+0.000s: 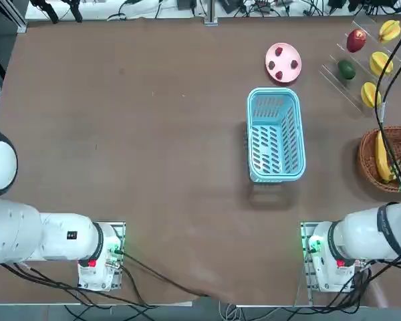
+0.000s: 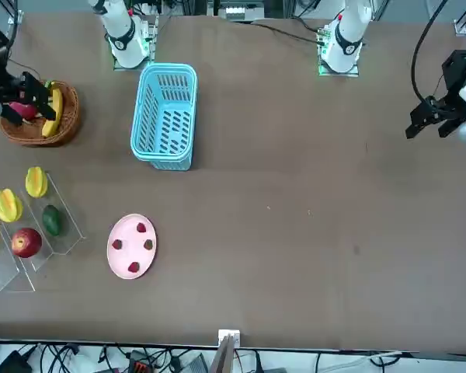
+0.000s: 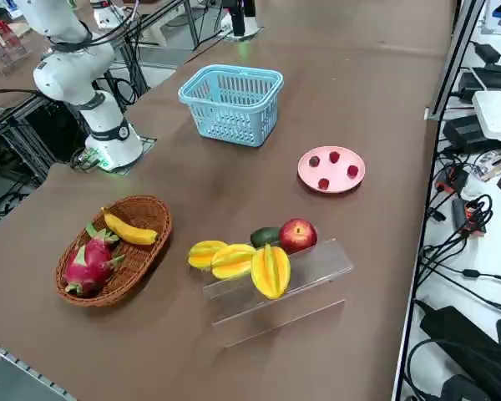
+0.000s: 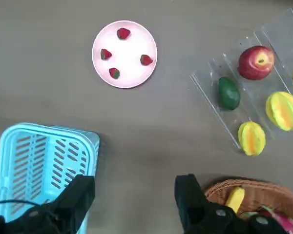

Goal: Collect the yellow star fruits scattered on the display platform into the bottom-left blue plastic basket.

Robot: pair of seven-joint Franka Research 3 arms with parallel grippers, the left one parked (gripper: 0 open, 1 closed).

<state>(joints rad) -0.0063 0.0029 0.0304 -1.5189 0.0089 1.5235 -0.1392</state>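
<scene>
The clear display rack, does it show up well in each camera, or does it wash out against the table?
In the right side view the display platform reads best, its steps pale and frosted. In the top view it sits at the frame's corner, only thin edges showing. In the right wrist view faint sheen outlines it beyond the open right gripper; the star fruits stay vivid everywhere.

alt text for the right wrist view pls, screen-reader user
The open right gripper hangs high over a brown table, holding nothing. Below: blue plastic basket, pink plate with four strawberries, and a display platform bearing yellow star fruits, an apple, a green fruit.
</scene>
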